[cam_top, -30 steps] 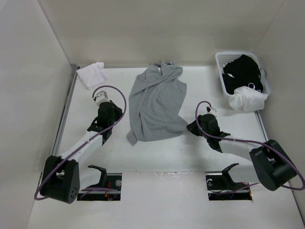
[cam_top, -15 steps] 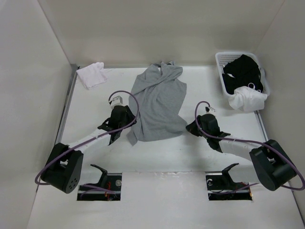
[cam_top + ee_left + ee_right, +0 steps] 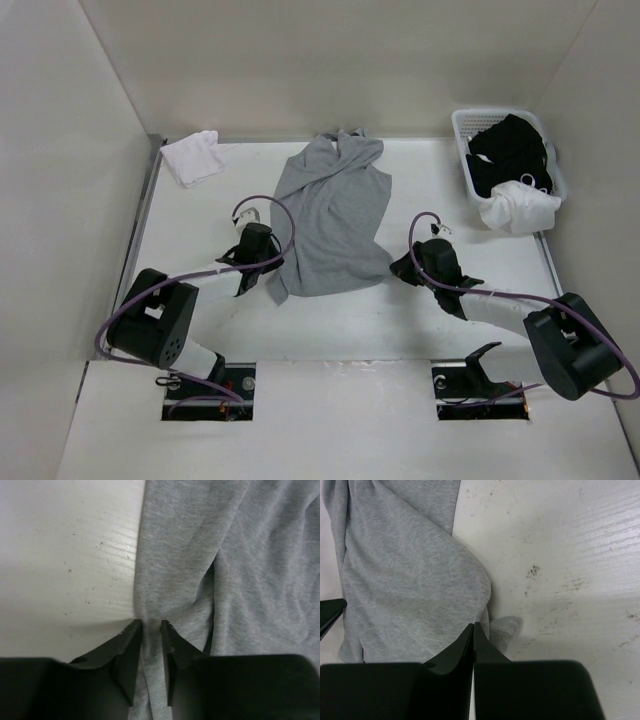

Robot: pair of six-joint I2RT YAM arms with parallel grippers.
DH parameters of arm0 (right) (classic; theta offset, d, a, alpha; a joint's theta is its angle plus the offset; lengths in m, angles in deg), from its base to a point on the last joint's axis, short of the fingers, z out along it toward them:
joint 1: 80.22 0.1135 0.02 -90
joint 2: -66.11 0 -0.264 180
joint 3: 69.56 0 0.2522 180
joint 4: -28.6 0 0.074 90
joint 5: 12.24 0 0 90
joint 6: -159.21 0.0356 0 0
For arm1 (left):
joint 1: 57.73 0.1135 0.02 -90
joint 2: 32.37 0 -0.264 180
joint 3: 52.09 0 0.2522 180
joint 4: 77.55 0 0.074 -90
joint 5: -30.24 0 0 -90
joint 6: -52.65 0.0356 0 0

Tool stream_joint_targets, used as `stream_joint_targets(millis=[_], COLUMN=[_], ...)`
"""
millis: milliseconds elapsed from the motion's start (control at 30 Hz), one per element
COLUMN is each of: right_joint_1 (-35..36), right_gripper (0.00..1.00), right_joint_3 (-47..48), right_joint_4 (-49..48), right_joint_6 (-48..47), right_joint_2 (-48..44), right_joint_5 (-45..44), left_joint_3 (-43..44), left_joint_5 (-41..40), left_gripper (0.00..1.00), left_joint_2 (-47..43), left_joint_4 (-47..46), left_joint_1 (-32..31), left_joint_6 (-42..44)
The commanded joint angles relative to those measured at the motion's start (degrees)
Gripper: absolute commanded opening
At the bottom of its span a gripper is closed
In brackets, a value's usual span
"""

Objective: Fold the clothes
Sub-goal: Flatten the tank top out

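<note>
The clothes [image 3: 330,215], a light grey sleeveless top, lie rumpled lengthwise in the middle of the table, neck end toward the back wall. My left gripper [image 3: 270,272] lies low at the top's near left edge. In the left wrist view its jaws [image 3: 148,624] are slightly open and closing on a strip of the grey knit [image 3: 240,555], which fills the gap between them. My right gripper [image 3: 400,268] sits at the near right corner of the top. Its fingertips [image 3: 473,625] meet with no gap at the grey hem [image 3: 405,580], where a small flap of cloth curls beside them.
A white basket [image 3: 463,125] at the back right holds black and white garments [image 3: 510,150]. A small folded white cloth [image 3: 193,155] lies at the back left corner. Walls close the table on the left, back and right.
My left arm has swung right from the bare table to the top's near left edge, and its jaws opened and are now closing on the fabric. The right arm has stayed put.
</note>
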Motion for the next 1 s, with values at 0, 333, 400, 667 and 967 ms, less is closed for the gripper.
stream_joint_targets(millis=[0,333,400,667,967], right_joint_1=[0.1,-0.5,-0.5,-0.5,-1.3], right_gripper=[0.04,0.03,0.03,0.03,0.03], right_joint_3=[0.1,0.5,0.9,1.6,0.4], right_joint_4=[-2.7,-2.4,-2.3,-2.7,-2.4], right_joint_6=[-0.5,-0.1,-0.2,-0.5,-0.8], right_joint_2=[-1.4,-0.7,0.0,0.9,-2.1], right_joint_5=[0.4,0.4,0.5,1.7,0.8], left_joint_3=[0.8,7.6,8.7,14.3,-0.7], left_joint_5=[1.2,6.4,9.0,11.5,-2.9], left_gripper=[0.12,0.05,0.05,0.27,0.24], left_joint_2=[0.7,-11.2,-8.3,7.7,-11.4], left_joint_4=[-2.8,-1.1,-2.0,-6.9,1.9], left_joint_1=[-0.1,10.3,13.6,23.5,18.2], left_joint_6=[-0.8,-2.1,-3.2,-4.5,-1.5])
